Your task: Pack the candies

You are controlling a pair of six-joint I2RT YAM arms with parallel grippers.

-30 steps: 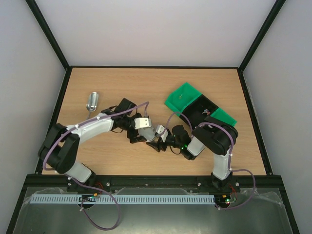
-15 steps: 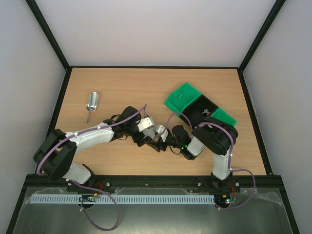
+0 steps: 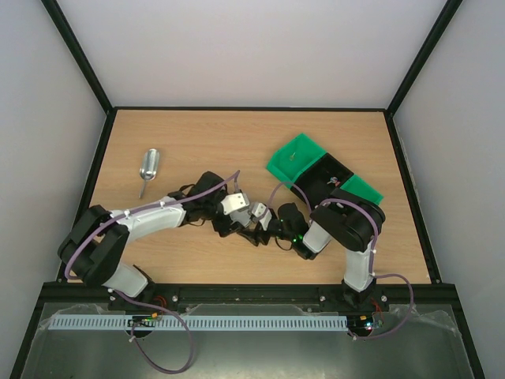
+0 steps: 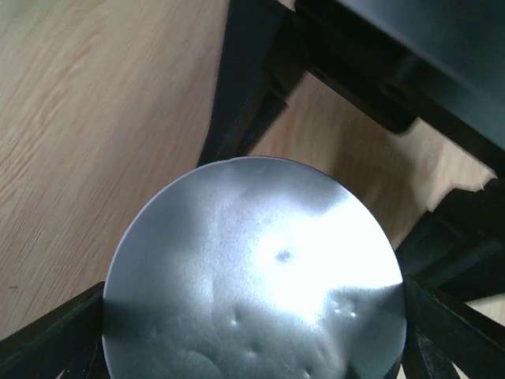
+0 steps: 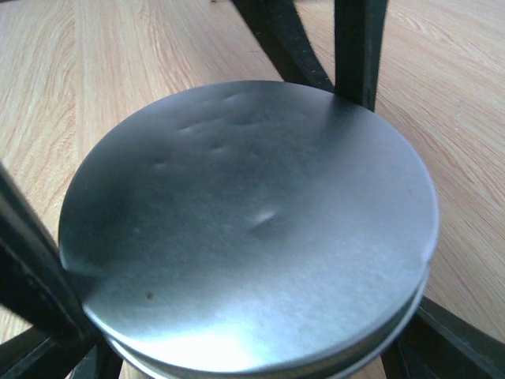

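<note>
Top external: spotted candies (image 3: 332, 181) in black bin (image 3: 316, 170), back-right of tin (image 4: 252, 260), well apart; nearer right arm (image 3: 347, 225). Clamped on closed tin from opposite sides with left gripper (image 4: 252, 288) and right gripper (image 5: 229, 292). Probably needs opening first.

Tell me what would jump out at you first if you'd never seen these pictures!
A big shiny round metal lid fills both wrist views, with black fingers on either side of it. From above, the left gripper and right gripper meet in the middle of the wooden table. Bright green bins sit to the right, and a metal scoop lies to the left.
</note>
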